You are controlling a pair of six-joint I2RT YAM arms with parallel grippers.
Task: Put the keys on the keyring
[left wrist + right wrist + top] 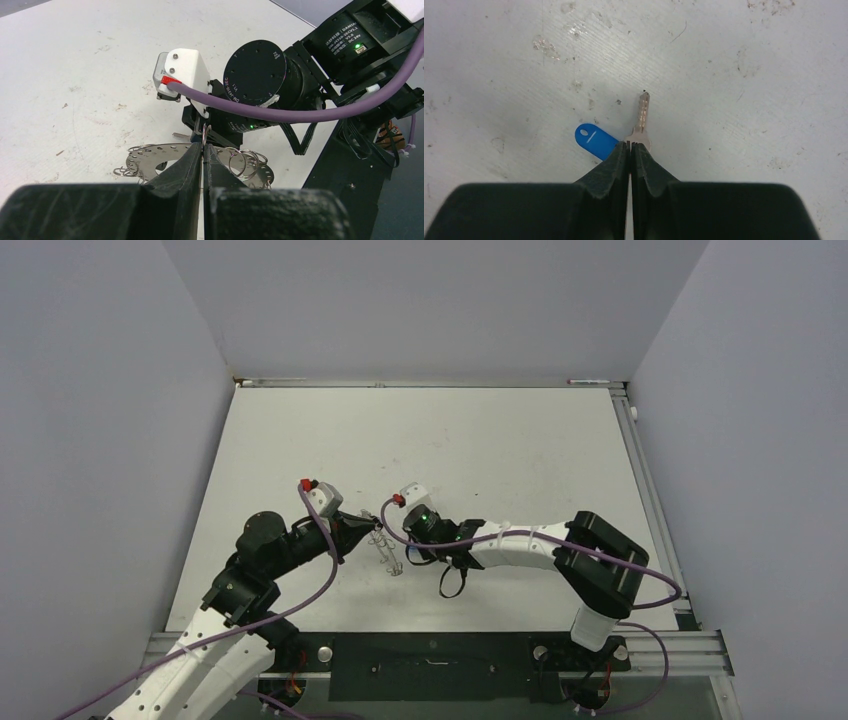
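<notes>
The keyring (150, 159) is a flat grey metal disc with a wide hole and small wire loops round its edge, hanging above the white table between the two arms (390, 552). My left gripper (203, 146) is shut on one upright wire loop at the ring's far edge. In the right wrist view a small silver key (642, 112) points away from me, with a blue plastic tag (593, 140) to its left. My right gripper (630, 145) is shut on nothing over the key's head, just above the table. Only my left gripper is at the keyring.
The right arm's wrist, white camera mount (182, 75) and purple cable (280, 112) stand close behind the keyring. Several loose split rings (245, 162) hang on the ring's right side. White table surface (480, 450) stretches behind the arms.
</notes>
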